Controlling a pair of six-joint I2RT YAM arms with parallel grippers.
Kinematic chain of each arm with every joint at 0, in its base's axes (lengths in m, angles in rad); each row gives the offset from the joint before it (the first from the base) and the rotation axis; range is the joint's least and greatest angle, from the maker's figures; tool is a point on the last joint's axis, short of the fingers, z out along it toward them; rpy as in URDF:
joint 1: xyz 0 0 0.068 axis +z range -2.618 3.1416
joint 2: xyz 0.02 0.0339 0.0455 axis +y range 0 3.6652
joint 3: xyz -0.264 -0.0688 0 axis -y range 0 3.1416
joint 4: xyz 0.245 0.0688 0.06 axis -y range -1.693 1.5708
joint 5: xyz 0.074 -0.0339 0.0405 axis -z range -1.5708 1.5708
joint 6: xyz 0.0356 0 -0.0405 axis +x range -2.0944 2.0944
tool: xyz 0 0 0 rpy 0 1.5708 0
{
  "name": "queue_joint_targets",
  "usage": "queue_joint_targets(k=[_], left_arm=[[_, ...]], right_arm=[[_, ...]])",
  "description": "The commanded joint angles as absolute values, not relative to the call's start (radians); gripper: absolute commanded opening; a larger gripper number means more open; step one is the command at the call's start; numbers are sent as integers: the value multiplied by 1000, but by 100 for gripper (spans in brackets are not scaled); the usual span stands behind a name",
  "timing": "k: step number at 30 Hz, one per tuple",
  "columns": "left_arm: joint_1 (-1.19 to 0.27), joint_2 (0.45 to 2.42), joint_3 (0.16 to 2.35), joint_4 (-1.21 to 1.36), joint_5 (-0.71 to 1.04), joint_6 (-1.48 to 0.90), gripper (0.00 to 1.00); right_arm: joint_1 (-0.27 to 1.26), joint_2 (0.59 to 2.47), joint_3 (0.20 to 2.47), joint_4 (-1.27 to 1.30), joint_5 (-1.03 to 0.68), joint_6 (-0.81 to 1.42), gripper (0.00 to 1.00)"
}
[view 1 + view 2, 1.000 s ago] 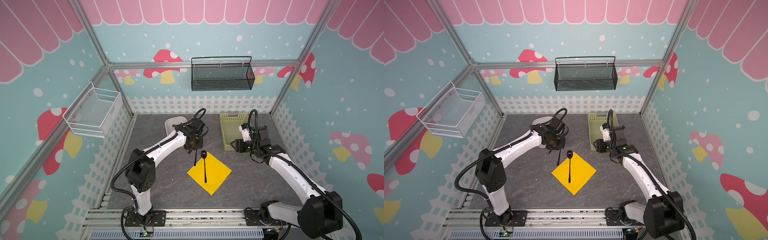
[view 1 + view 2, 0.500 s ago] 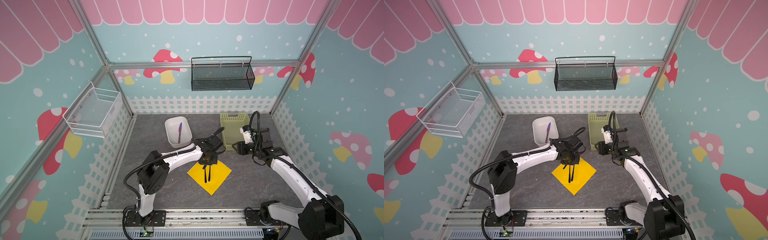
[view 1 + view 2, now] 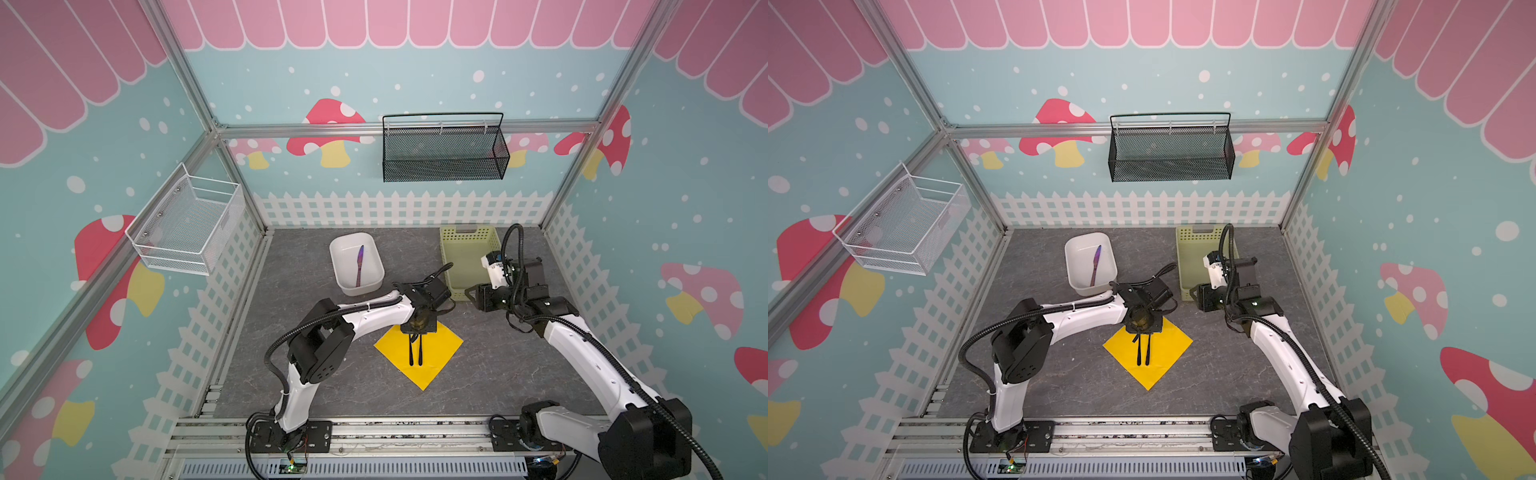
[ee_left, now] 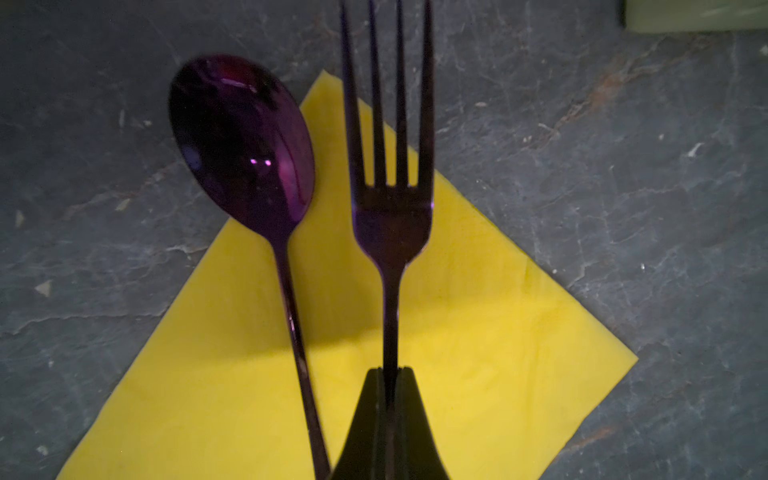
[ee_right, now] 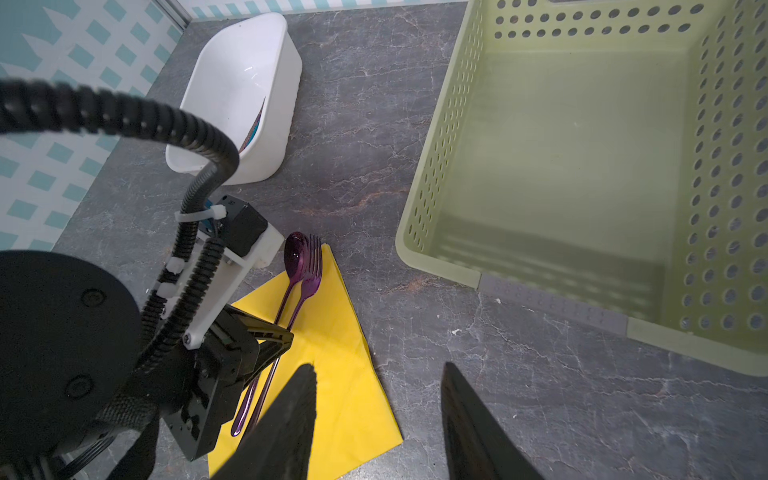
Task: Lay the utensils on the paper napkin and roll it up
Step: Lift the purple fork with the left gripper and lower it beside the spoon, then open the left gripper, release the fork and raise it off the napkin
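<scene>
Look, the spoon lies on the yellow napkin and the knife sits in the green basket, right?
No. The knife sits in the white tub, as a top view shows. The spoon does lie on the yellow napkin.

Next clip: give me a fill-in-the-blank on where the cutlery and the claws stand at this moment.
1. The left claw is shut on the handle of the ____.
2. The spoon lies beside it, its handle on the yellow ____.
3. The white tub holds only the ____.
4. The right claw, holding nothing, stands ____.

Missing words: fork; napkin; knife; open.
</scene>
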State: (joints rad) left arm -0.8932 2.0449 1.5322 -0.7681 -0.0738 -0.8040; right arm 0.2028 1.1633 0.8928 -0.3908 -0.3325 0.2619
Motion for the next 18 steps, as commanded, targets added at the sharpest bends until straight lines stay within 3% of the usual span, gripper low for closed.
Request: queue_joint_targets(k=[1,18], left_arm=[[-894,2070,1546,-750,-97,-833,0],[-882,2083,1522,-741,-102,-847,0]], right_arm=[[198,1148,884,-382,-345,241,50],[198,1139,881,-384,-342,241,50]])
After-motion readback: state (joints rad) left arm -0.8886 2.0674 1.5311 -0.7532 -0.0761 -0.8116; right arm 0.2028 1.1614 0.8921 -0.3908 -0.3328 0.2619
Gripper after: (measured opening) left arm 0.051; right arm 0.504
